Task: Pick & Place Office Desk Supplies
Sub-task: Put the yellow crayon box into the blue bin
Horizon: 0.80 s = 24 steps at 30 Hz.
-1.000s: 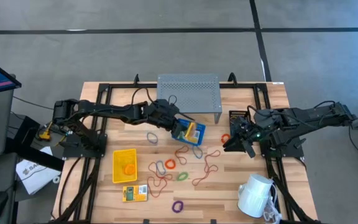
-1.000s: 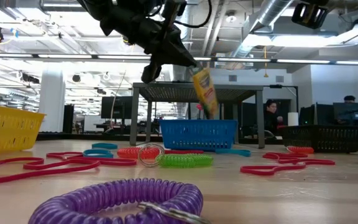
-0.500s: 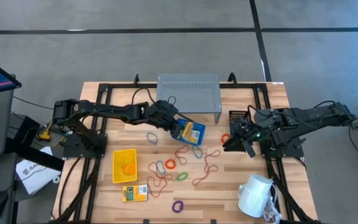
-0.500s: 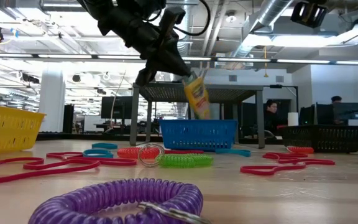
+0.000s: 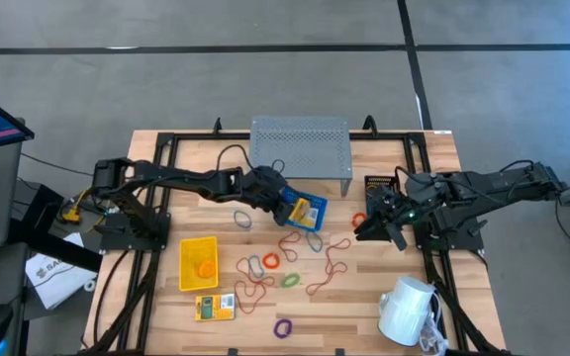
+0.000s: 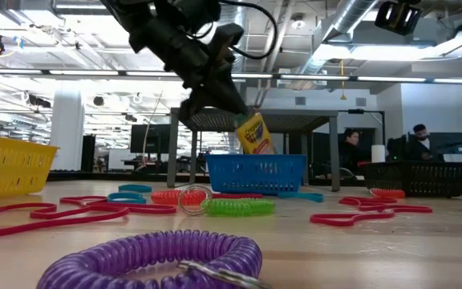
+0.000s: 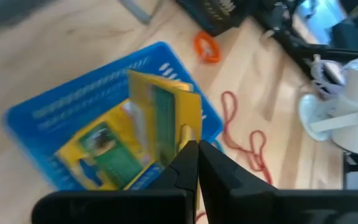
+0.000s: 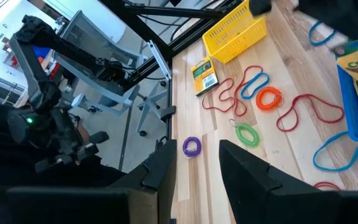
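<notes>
Since a second ago, the yellow packet [image 6: 254, 133] has been lowered by the left gripper [image 5: 283, 201] from above the blue bin [image 6: 255, 173] until its bottom edge dips behind the bin's rim. The left gripper's fingers [image 7: 188, 163] are clenched on the packet's upper edge. In the left wrist view a second yellow packet [image 7: 107, 157] with a green panel is seen lying flat inside the bin; its print is too blurred to be read. On a packet at the edge of the right wrist view, partly cut off, the letters "Cray" can be read.

The blue bin stands near the table's middle, just in front of the grey metal riser [image 5: 301, 148]. The right gripper [image 5: 389, 222] is held over the right side of the table beside the black mesh bin [image 5: 378, 185], which is largely hidden under the arm; its fingers [image 8: 160, 168] are parted with nothing between them.

A yellow bin [image 5: 199, 262] sits on the left with an orange loop inside, and another packet [image 5: 215, 308] lies just nearer. Coloured loops [image 5: 290, 261] are scattered across the middle. A white mug [image 5: 408, 309] lies at the near right.
</notes>
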Tool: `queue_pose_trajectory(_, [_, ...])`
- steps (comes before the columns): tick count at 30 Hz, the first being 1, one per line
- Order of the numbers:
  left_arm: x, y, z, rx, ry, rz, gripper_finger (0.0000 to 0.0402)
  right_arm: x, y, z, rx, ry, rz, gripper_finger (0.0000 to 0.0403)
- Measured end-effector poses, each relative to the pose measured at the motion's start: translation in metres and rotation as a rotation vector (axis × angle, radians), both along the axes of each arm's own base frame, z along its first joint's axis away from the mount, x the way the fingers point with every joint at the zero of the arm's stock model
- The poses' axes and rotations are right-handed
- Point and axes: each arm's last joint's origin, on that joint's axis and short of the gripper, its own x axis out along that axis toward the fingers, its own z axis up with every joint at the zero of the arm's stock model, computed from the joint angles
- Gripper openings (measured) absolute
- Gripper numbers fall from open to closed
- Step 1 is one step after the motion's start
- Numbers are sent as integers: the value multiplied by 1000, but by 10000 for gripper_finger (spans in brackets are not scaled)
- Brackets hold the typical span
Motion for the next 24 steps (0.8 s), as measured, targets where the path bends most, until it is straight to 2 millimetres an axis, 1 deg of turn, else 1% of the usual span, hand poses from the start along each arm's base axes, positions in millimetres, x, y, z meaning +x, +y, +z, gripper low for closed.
queue_pose_trajectory(5, [5,-7,-13,-9,31,-17,0,0,0,0,0,0,0,118])
queue_pose_trajectory(24, [6,-7,-11,-13,17,-3,0,0,0,0,2,0,-1,118])
